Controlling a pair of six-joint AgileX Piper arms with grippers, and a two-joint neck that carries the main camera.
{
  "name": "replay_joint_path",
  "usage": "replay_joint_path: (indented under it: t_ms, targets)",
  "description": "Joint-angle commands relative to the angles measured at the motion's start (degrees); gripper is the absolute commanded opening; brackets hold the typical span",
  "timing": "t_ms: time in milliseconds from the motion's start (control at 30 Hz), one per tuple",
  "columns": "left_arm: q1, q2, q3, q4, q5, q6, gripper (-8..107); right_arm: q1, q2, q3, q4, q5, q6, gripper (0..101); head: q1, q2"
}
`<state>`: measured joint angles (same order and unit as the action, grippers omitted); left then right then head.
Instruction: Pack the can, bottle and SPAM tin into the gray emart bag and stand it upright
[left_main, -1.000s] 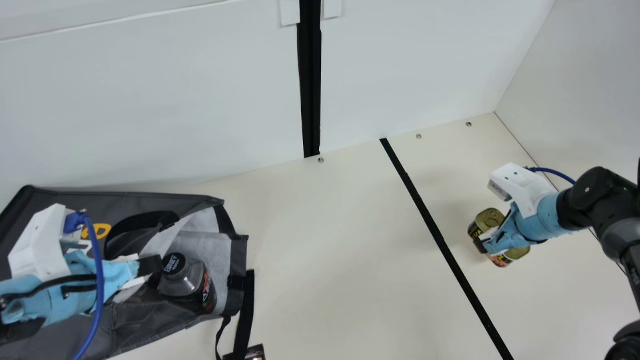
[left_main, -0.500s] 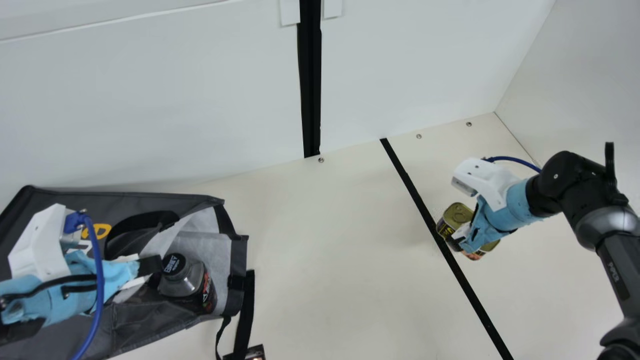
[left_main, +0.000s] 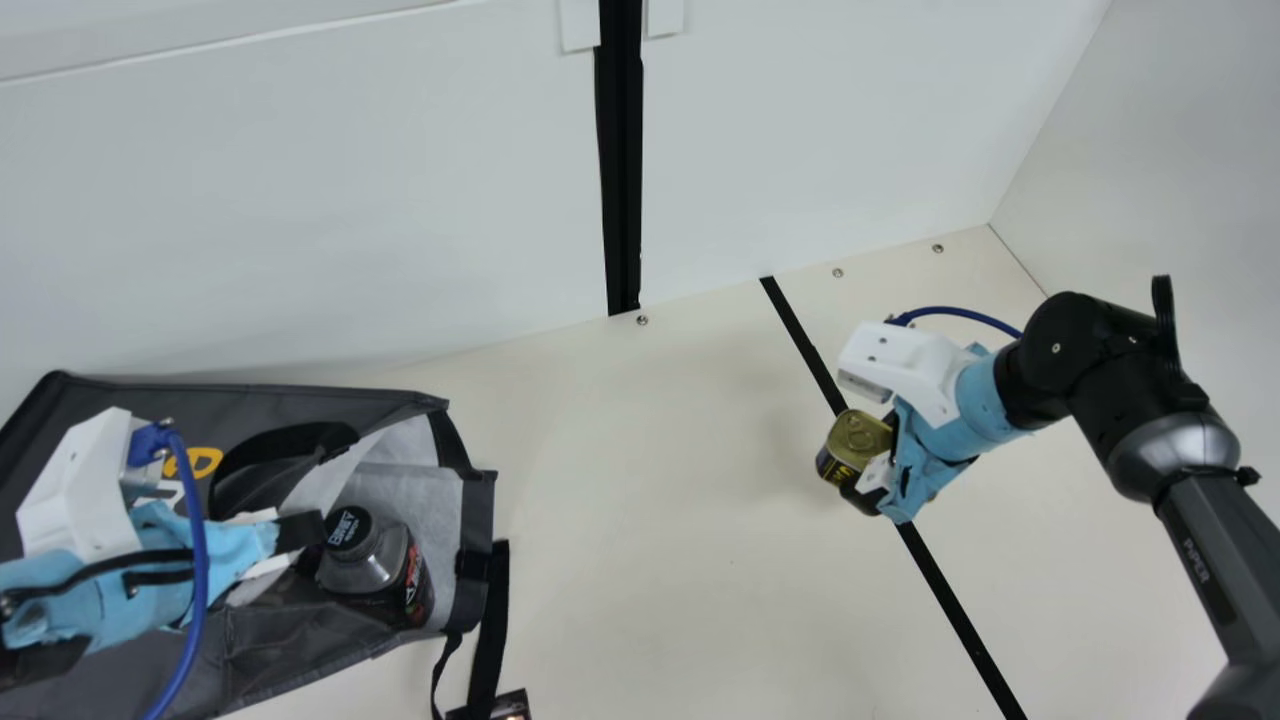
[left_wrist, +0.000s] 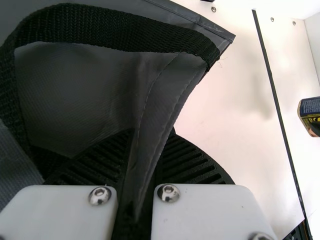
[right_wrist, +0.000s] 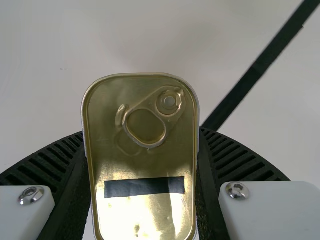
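Note:
My left gripper (left_main: 300, 532) is shut on the edge of the gray bag (left_main: 290, 660), which lies on its side at the left with its mouth toward the right. In the left wrist view the gripper (left_wrist: 135, 200) pinches a fold of the bag (left_wrist: 75, 95). The bottle (left_main: 370, 565) lies inside the bag's mouth, its dark cap beside the left fingers. Right of the middle, my right gripper (left_main: 870, 480) holds the SPAM tin (left_main: 858, 437) above the black line. In the right wrist view the gripper (right_wrist: 142, 165) has the tin's gold lid (right_wrist: 145, 160) between its fingers.
A black strap (left_main: 490, 620) hangs from the bag's mouth. Beside its lower end, a small dark object (left_main: 512, 704) shows at the bottom edge. A black line (left_main: 955, 610) crosses the cream table (left_main: 660, 520), with white walls behind and at right.
My right arm has carried the SPAM tin leftward from the right side to the black line. The left gripper, bag and bottle have stayed still.

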<state>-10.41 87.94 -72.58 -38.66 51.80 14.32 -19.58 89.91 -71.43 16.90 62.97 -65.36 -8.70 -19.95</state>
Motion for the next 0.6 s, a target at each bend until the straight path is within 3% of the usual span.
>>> replay_joint_path:
  t_ms: [0,567]
  targets:
    - [0.00,0.00,0.00,0.00,0.00,0.00,-8,1.56,-0.43,0.30,0.03,0.34,-0.28,0,-1.30,-0.05]
    - [0.00,0.00,0.00,0.00,0.00,0.00,-8,14.15,-4.74,2.94,2.36,3.05,-0.12,0,-1.30,-0.05]
